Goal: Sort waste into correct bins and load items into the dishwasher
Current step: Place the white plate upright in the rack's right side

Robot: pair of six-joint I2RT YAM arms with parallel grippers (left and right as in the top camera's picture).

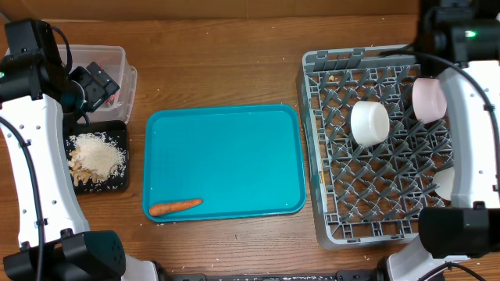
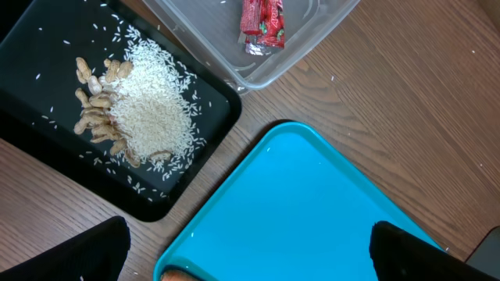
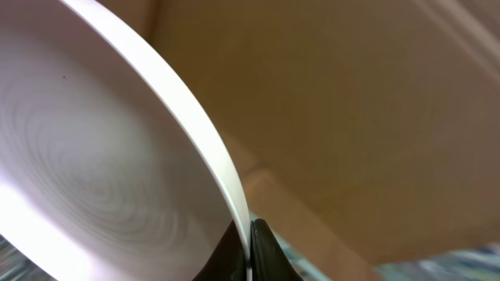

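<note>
An orange carrot (image 1: 176, 206) lies at the front left of the teal tray (image 1: 234, 133); its tip shows in the left wrist view (image 2: 176, 275). My left gripper (image 1: 95, 84) is open and empty, held above the clear bin and the black tray; its fingers frame the teal tray's corner (image 2: 250, 257). My right gripper (image 3: 250, 248) is shut on the rim of a pink bowl (image 3: 86, 164), held tilted over the back right of the grey dish rack (image 1: 328, 203); the bowl is out of the overhead view (image 1: 428, 100). A white cup (image 1: 369, 122) sits in the rack.
A black tray (image 1: 116, 181) at the left holds rice (image 2: 152, 113) and peanuts (image 2: 98, 117). A clear plastic bin (image 1: 117, 58) behind it holds a red wrapper (image 2: 262, 23). Another white dish (image 1: 442, 184) sits at the rack's right side, partly under my right arm.
</note>
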